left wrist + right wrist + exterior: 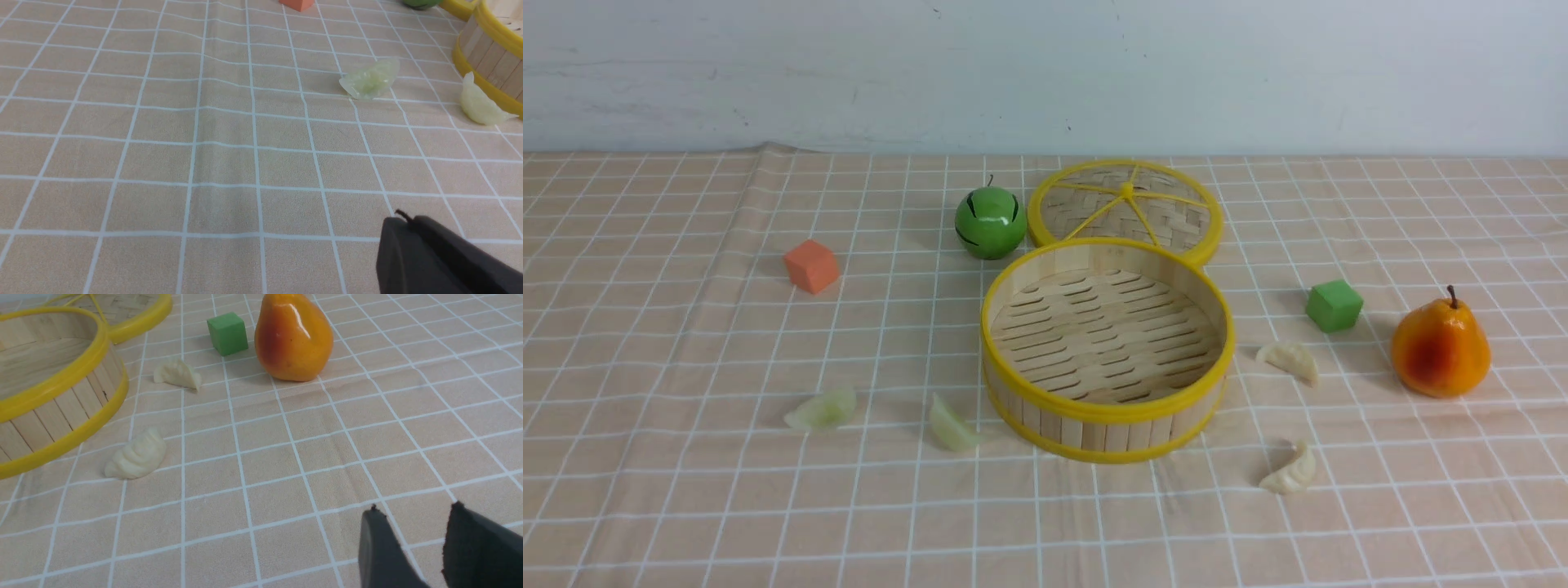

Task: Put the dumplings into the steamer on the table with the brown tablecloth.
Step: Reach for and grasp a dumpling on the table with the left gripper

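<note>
All four dumplings (pixel 1289 362) lie on the brown tablecloth (pixel 686 343) that covers the table (pixel 1045 547), each outside the steamer (pixel 1107 411). The far-left green dumpling (pixel 822 409) rests well to the left of the steamer's wall. The second green dumpling (pixel 953 426) lies just beside the steamer's near-left wall; whether it touches the lower yellow rim I cannot tell. On the right, the farther white dumpling (pixel 1290 363) lies near the steamer's wall, between it and the green cube (pixel 1334 305). The nearer white dumpling (pixel 1290 471) lies closer to the robot, off the steamer's near-right side and apart from it. The steamer stands upright and open-topped near the middle of the table, its slatted floor showing. Its woven lid (pixel 1125 204) lies flat behind it, the two yellow rims overlapping in the front view. A glossy green apple (pixel 991 222) sits just left of the lid. An orange cube (pixel 811 265) lies well to the left, apart from everything else. An orange-yellow pear (pixel 1441 347) stands upright to the right of the green cube. The left tool (pixel 405 223) hangs low over bare cloth, short of the green dumplings, its fingers pressed together with nothing between them. The right tool (pixel 412 516) hangs over the cloth short of the white dumplings, its fingers parted by a moderate gap, gripping nothing
</note>
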